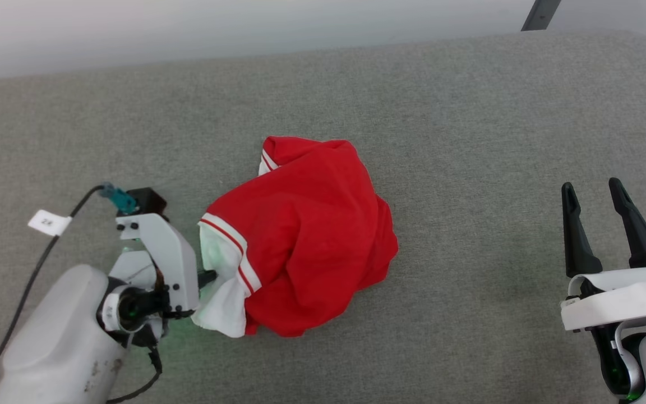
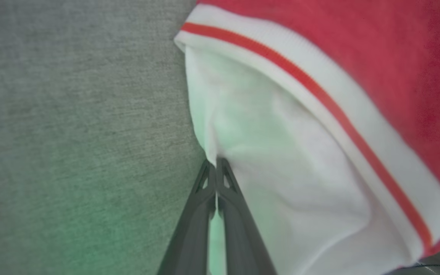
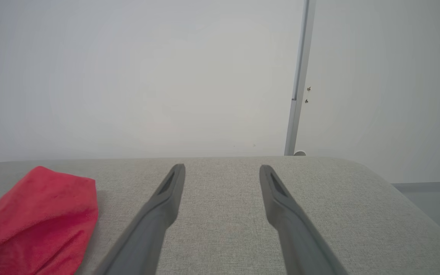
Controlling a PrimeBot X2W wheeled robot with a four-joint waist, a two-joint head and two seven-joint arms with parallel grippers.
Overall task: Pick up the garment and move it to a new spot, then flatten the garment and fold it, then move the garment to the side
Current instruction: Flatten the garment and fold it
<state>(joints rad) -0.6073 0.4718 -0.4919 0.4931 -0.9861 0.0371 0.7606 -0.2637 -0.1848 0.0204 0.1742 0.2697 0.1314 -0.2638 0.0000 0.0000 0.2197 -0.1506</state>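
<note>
Grey fabric surface (image 1: 469,140) bears crumpled garment (image 1: 312,235); pale wall (image 3: 128,76) behind.

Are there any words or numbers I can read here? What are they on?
"#2", upside down and small, so I am not sure: on the white tag clipped to the black cable.
On the garment: none; it lies crumpled, and no lettering shows.

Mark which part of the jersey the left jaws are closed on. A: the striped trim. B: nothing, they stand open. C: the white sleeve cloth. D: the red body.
C: the left wrist view shows the left gripper with its jaws shut on the edge of the white sleeve cloth of the garment, short of the striped trim.
</note>
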